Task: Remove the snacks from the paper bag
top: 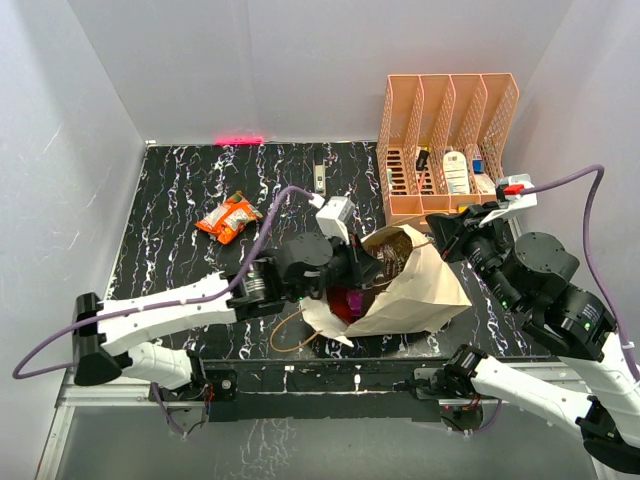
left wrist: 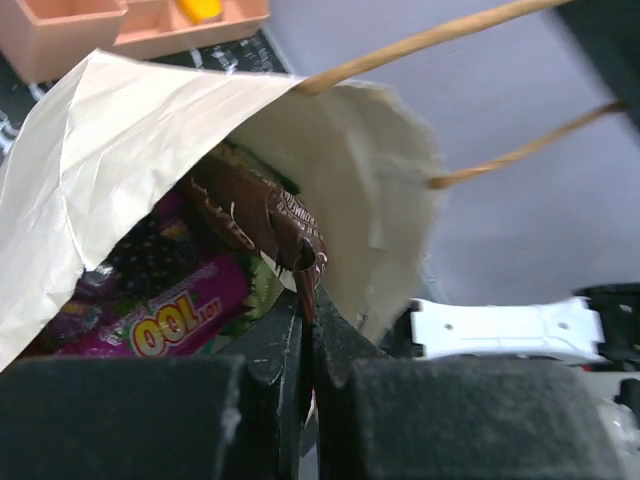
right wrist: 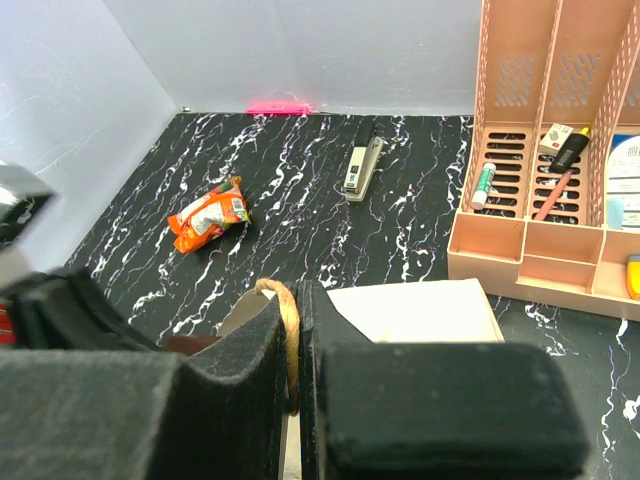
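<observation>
If tugged too hard, could drag the whole bag (top: 415, 290) along rather than free one snack.
Lies on its side, anchored only by the right gripper (right wrist: 292, 330), clamped shut, mouth facing the left gripper (left wrist: 305, 300), pinched tight on a mere corner of the brown packet (left wrist: 255, 210) at the opening: may tear, slip free, or catch the paper lip. Could spill the purple packet (left wrist: 170, 315) beneath. Hangs everything on one thin cord (right wrist: 289, 345) in that right grip.
</observation>
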Tool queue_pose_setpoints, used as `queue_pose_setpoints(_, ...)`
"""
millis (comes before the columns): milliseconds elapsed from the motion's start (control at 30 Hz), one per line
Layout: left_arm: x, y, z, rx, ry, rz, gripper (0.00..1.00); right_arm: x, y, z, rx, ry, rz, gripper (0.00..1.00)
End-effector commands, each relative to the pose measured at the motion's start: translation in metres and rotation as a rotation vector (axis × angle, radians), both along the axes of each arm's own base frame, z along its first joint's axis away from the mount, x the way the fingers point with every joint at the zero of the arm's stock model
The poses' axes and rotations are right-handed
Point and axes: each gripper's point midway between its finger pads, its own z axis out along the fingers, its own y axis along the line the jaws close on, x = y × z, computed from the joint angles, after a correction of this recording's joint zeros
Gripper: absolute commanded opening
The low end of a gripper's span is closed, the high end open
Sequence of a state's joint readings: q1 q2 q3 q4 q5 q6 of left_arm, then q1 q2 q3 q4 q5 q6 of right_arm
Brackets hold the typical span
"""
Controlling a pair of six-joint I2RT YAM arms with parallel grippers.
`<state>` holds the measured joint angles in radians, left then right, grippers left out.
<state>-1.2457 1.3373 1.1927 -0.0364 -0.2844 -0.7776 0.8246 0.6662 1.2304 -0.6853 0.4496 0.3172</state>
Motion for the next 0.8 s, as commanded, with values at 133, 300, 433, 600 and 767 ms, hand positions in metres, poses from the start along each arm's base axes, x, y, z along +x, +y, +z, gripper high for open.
queue_pose_setpoints(133, -0.028, 0.043, 0.119, -0.186, -0.135, -0.110, 0.00, -0.001, -0.013, 0.030, 0.083, -0.080, -0.048, 0.08)
queue_pose_setpoints(300, -0.031, 0.077, 0.139, -0.148, -0.210, -0.092, 0.00, -0.001, -0.015, 0.030, 0.081, -0.084, -0.054, 0.08)
queue_pose_setpoints(433, -0.024, 0.114, 0.145, -0.028, -0.264, -0.024, 0.00, -0.002, -0.017, 0.029, 0.080, -0.085, -0.059, 0.08)
queue_pose_setpoints(600, -0.011, 0.164, 0.144, 0.105, -0.297, 0.113, 0.00, 0.000, -0.017, 0.027, 0.074, -0.086, -0.066, 0.08)
queue_pose_setpoints(767, 0.003, 0.213, 0.153, 0.161, -0.362, 0.268, 0.00, 0.002, -0.016, 0.028, 0.061, -0.089, -0.068, 0.08)
